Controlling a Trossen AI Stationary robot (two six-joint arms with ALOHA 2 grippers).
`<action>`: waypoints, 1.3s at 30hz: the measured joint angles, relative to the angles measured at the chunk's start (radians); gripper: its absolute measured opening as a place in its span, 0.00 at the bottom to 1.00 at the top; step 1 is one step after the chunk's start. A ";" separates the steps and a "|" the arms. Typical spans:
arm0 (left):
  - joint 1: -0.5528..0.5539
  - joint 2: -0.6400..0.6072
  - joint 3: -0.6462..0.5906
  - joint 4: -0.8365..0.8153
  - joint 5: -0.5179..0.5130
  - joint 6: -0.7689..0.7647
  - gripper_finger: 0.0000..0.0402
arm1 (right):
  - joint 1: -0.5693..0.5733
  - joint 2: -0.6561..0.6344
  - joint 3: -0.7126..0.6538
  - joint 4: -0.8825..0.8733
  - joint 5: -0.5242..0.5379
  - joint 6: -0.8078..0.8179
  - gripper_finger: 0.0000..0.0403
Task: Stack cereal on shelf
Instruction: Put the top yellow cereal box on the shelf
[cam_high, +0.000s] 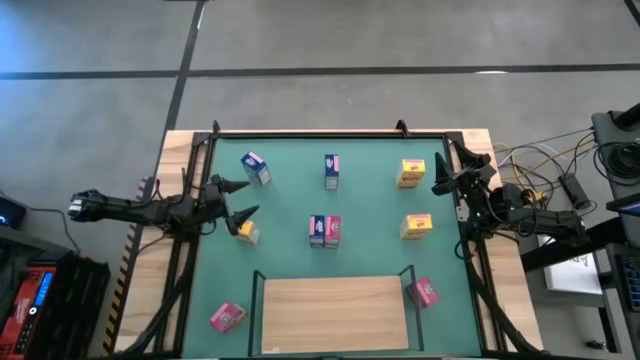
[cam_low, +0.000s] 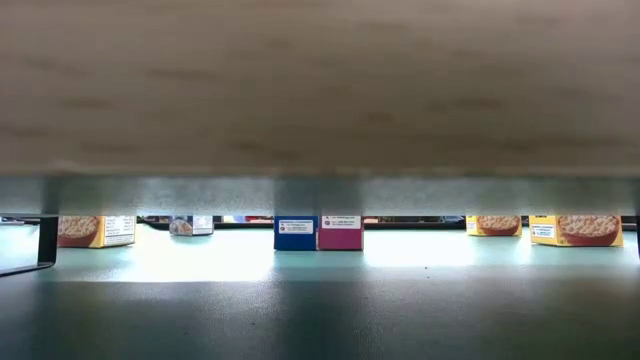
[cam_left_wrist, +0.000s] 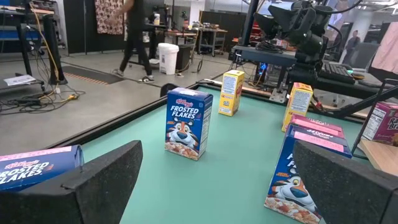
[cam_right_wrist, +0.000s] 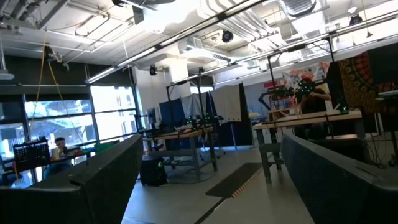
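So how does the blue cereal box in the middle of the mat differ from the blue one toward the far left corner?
The middle blue box touches a pink box, side by side; the far-left blue box stands alone. The middle blue box sits square to the mat's edges; the far-left one is turned at an angle. The middle one is nearer the shelf. Both look the same size and rest on the green mat.

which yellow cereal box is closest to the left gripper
The yellow box at the mat's left side, just beside the open left gripper. The other two yellow boxes stand far across, near the right arm.
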 joint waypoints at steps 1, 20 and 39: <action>0.000 0.000 0.000 0.000 0.000 0.000 0.99 | 0.000 0.000 0.000 0.000 0.000 0.007 0.92; 0.000 0.000 0.000 0.000 0.000 0.000 0.99 | 0.000 0.000 0.000 -0.225 -0.178 0.577 0.92; 0.000 0.000 0.000 0.000 0.000 0.000 0.99 | 0.000 0.000 0.000 -0.375 -0.291 0.576 0.92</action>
